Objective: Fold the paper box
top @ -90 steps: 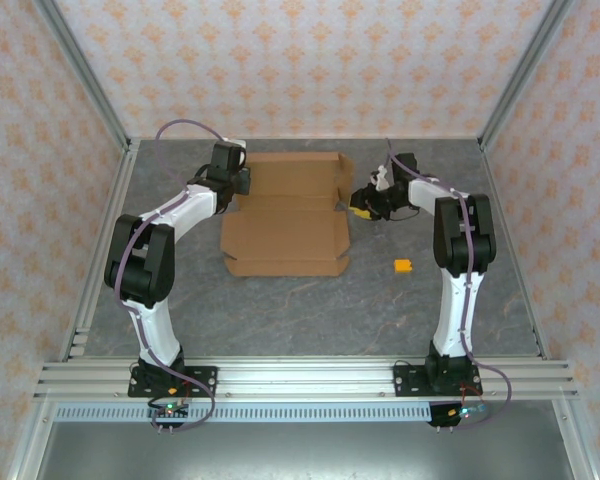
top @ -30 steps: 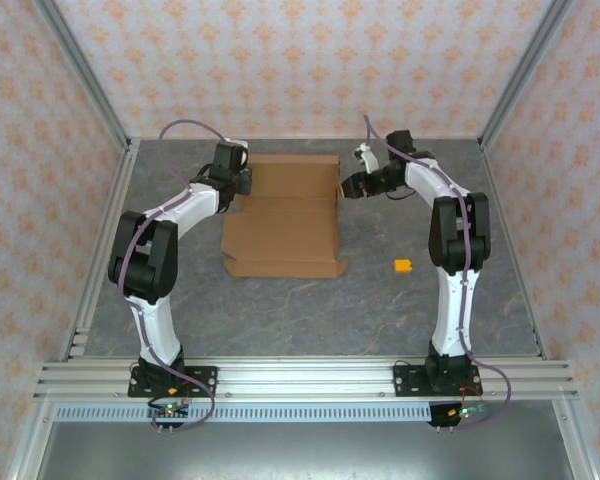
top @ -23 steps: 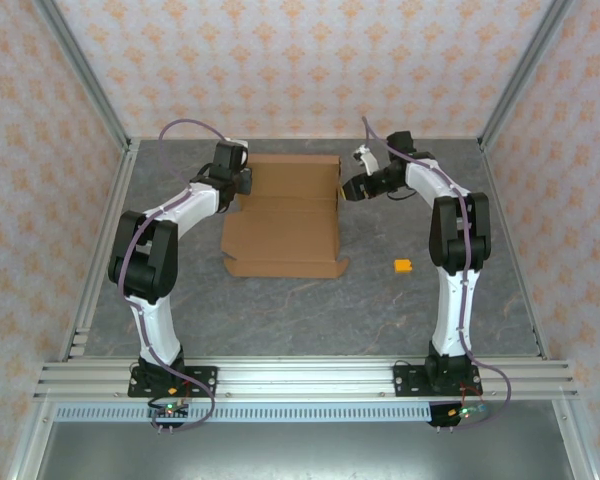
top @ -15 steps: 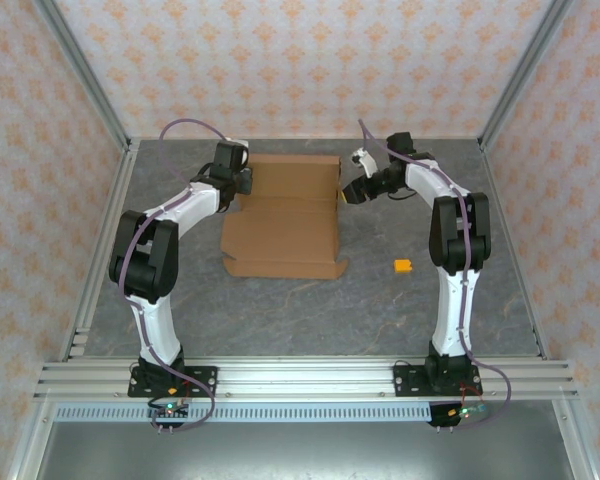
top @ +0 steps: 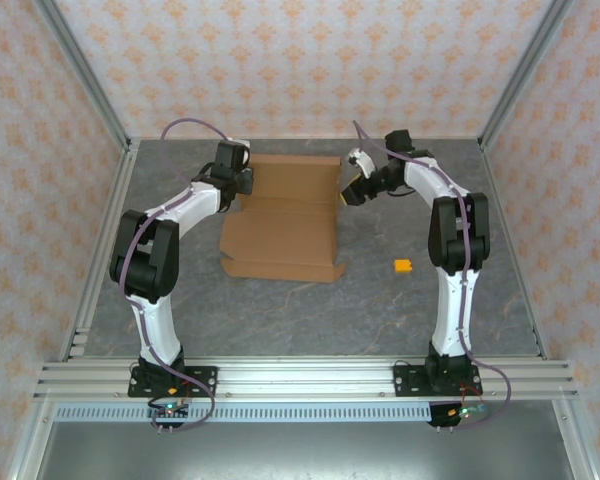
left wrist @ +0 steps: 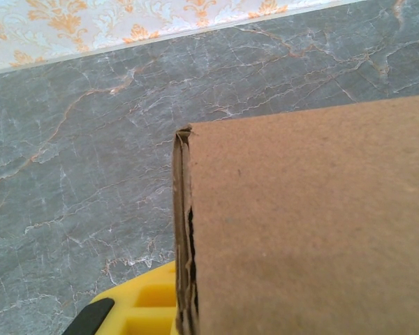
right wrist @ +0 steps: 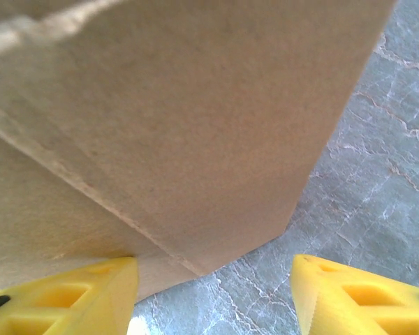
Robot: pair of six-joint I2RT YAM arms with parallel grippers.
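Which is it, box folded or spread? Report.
Mostly spread: the box's base lies flat on the table, its back panel and side flaps lifted.

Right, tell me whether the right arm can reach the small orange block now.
Probably yes: the orange block lies alone on the table beside that arm, and the right end effector, at the paper box, stands open.

The paper box (top: 285, 222) lies between the left pincer (top: 242, 185) and right pincer (top: 352, 190), a block (top: 403, 266) nearer right.

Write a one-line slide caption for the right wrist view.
Right gripper, jaws open, close up to a flap of the paper box, grey table beside it.
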